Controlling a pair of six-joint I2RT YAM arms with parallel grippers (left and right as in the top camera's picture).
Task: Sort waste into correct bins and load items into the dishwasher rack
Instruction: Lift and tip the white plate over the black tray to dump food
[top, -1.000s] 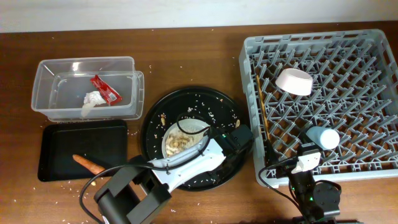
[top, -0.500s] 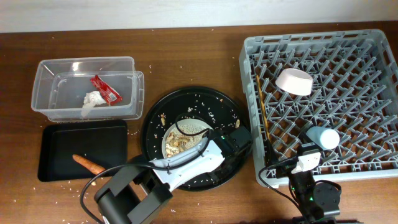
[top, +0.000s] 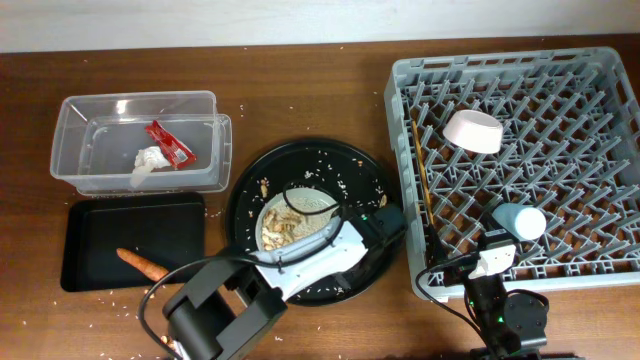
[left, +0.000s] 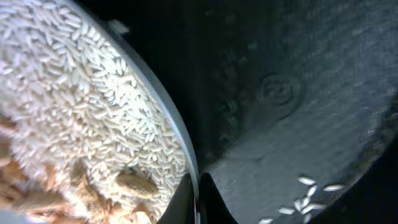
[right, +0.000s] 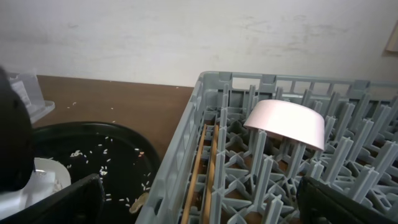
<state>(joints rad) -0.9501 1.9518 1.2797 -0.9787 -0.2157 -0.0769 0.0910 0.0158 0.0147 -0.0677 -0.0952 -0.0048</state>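
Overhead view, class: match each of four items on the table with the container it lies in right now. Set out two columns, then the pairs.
Items
1. red foil wrapper
2. carrot piece
3. white bowl
4. white plate

Places
A. dishwasher rack
B. round black tray
C. clear tub
D. shallow black rectangular tray

Pairs: 1-C, 2-D, 3-A, 4-B.
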